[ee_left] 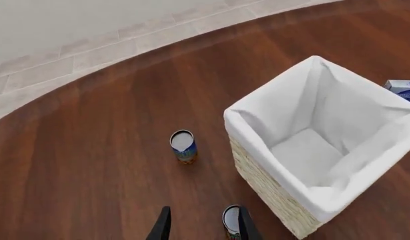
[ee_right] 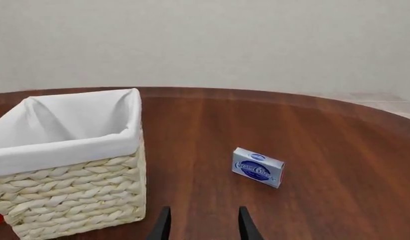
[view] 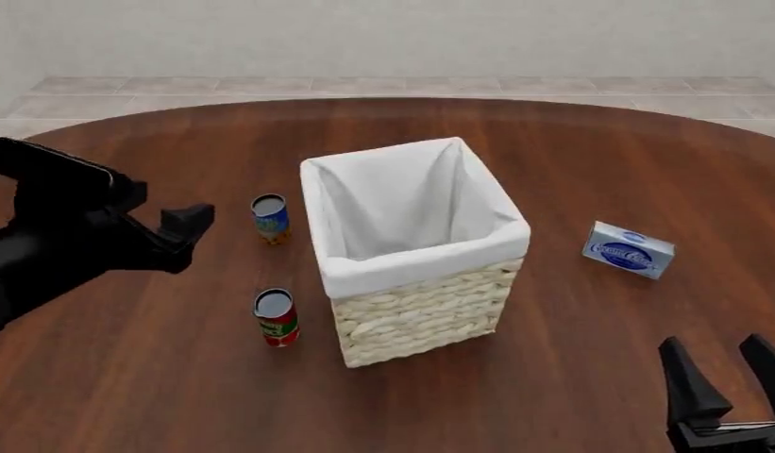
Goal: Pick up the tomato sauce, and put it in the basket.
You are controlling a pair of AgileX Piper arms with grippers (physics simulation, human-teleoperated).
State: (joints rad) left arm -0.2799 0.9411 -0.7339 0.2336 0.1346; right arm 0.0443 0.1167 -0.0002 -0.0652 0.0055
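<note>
Wood tabletop (view: 576, 160): dark brown planks carry everything I have to work with; I read it left to right from the front view.
Left gripper (view: 186, 226): I have it raised over the left side of the tabletop, fingers apart and holding nothing. In its wrist view the two dark fingers (ee_left: 161, 227) stand spread, and the tomato sauce shows just beside one of them, so I judge I am lining up for a descent.
Blue-and-orange can (view: 270, 217): upright, farther back, just left of the basket. Not my target, and I judge it far enough from the tomato sauce not to get in the way.
Tomato sauce (view: 277, 317): small red-labelled can with a silver-grey top, standing upright near the basket's front-left corner, not touching it. No gripper touches it.
Basket (view: 419, 316): tall woven wicker with a white lining folded over the rim, mid-tabletop, open and with nothing inside. Its height means I judge the can must be lifted clear above the rim before going in.
Blue-and-white box (view: 628, 250): lying well right of the basket, no part of this job.
Right gripper (view: 730, 377): low at the near right edge, fingers parted, carrying nothing, seemingly parked clear.
</note>
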